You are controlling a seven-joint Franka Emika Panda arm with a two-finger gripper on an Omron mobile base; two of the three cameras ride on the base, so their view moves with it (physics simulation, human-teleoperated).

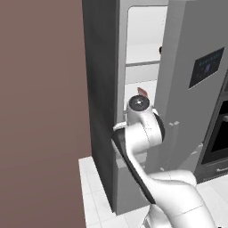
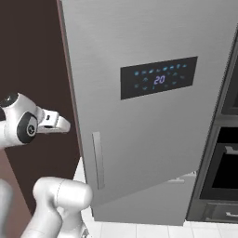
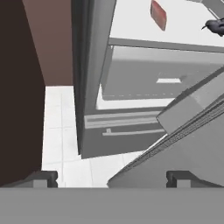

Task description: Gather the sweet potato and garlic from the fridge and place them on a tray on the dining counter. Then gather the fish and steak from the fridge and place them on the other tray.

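Fridge (image 1: pixel 187 111): door swung partly open, pale shelves showing in the gap
Steak (image 3: pixel 158 14): reddish slab on a white shelf inside, upper part of the hand view
Fish (image 3: pixel 215 26): dark grey shape on the same shelf, right of the steak, cut by the frame edge
Door (image 2: pixel 153 93): grey panel with blue-lit display, angled between arm and shelves
Tool (image 3: pixel 111 177): fingertips spread wide, holding nothing, short of the shelves
Drawer (image 3: pixel 144 72): grey, below the shelf
Wall (image 1: pixel 42 111): brown, left of the fridge
Oven (image 2: pixel 223 176): dark, right of the fridge

arm raised, gripper (image 3: pixel 112 178) (fingers spread) empty
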